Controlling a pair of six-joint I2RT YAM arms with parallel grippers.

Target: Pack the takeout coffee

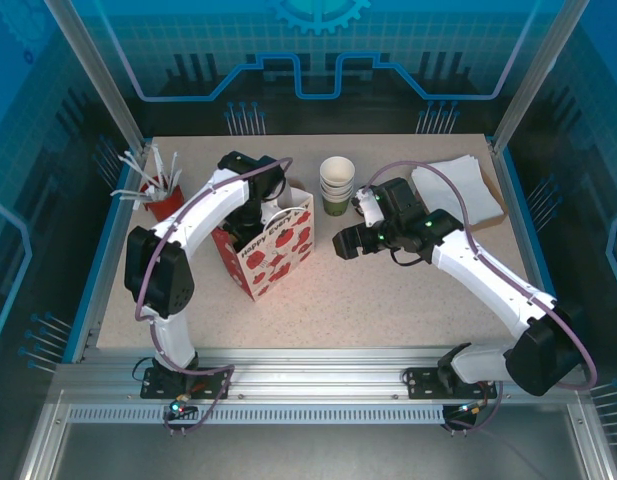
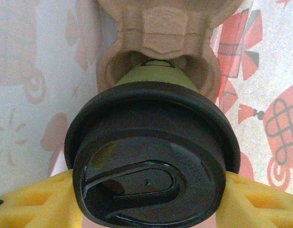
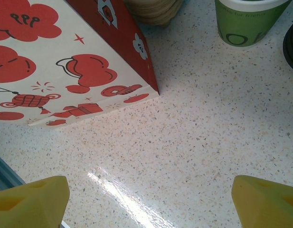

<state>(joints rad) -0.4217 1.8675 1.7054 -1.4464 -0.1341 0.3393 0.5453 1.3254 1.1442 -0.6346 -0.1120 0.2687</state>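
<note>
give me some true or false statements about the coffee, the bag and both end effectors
1. The left end effector is down inside the gift bag. True.
2. The takeout coffee has no lid. False: a black lid is on it.
3. The right end effector grips a cup. False: it is open and empty above the table.
4. The takeout coffee sits between the left end effector's fingers. True.
5. A stack of lidless cups stands upright on the table. True.

Overhead: looked down from behind on the whole table (image 1: 388,300).
Left wrist: close, inside the bag (image 2: 23,71).
Right wrist: low, facing the bag.
Shared: bag.
</note>
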